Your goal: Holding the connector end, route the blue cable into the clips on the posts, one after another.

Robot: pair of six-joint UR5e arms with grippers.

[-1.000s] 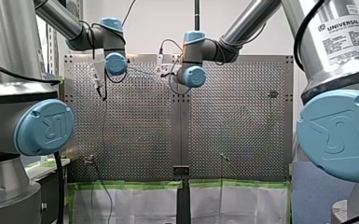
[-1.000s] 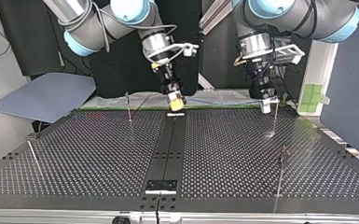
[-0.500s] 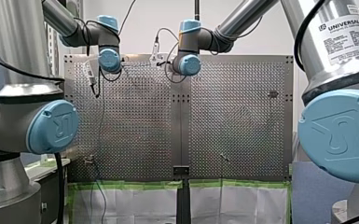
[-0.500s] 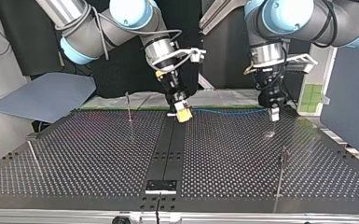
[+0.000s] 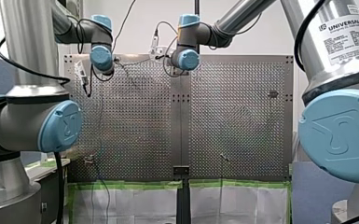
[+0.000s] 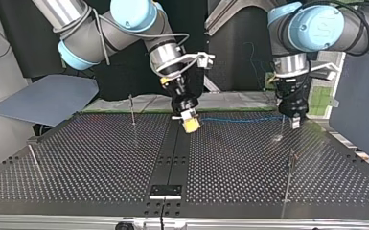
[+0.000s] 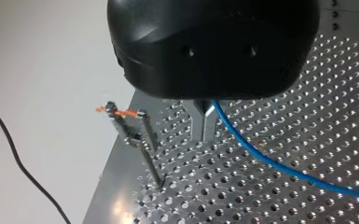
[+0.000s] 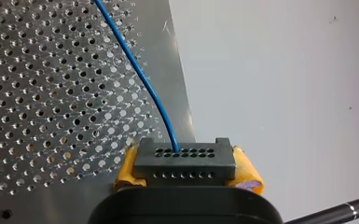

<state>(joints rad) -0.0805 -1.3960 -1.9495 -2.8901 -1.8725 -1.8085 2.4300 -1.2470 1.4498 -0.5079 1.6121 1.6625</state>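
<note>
Front view: the label on my right arm (image 5: 342, 30) reads "UNIVERSAL R", cut off by the frame edge. The fine print below it is too small to read. The blue joint cap on my left arm (image 5: 58, 126) carries the UR logo. Both arms reach to the far edge of the perforated table (image 5: 233, 116), their wrists well apart, the left one over its left part, the right one about at its middle. The wrist ends are too small and cluttered here to read.

Top view: my right gripper (image 6: 190, 123), with yellow pads, is tilted over the far end of the dark centre strip (image 6: 172, 153). My left gripper (image 6: 294, 120) points straight down, just beside a thin post (image 6: 282, 128). The blue cable (image 6: 235, 119) runs roughly level between the two grippers, low over the table's far edge. Clip details are not resolvable.

Left wrist view: the black housing hides most of the gripper. The metal fingers (image 7: 204, 123) are pressed together on the cable, which trails away over the holes. A clipped post (image 7: 130, 126) with an orange mark stands beside them.

Right wrist view: the yellow pads (image 8: 127, 169) clamp the dark connector (image 8: 185, 158). The cable leaves its upper row of holes. A dark rod (image 8: 335, 212) is cut off at the corner and cannot be identified.
</note>
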